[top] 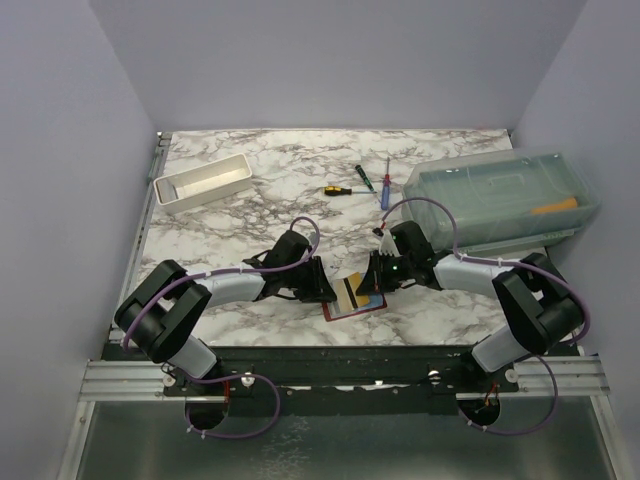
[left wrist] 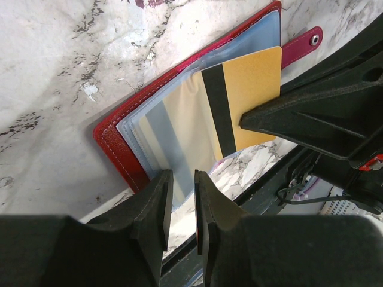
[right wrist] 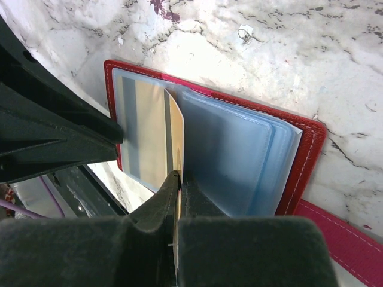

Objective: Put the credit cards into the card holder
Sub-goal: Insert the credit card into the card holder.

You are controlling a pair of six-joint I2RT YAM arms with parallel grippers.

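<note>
This looks like a robotics lab, a closed test cell and not anybody's home or shop. Plain pale walls (top: 60,150) box the bench (top: 300,190) in on the left, far and right sides, with nothing hung on them. Two arms, left (top: 200,295) and right (top: 480,275), are bolted at the near edge onto bare aluminium rail (top: 130,378), and purple cables (top: 440,210) loop loose along them. The marble top carries only props: a white tray (top: 203,180) by the far left corner, a clear box (top: 500,190) at the far right, and three screwdrivers (top: 337,189) between them.
</note>
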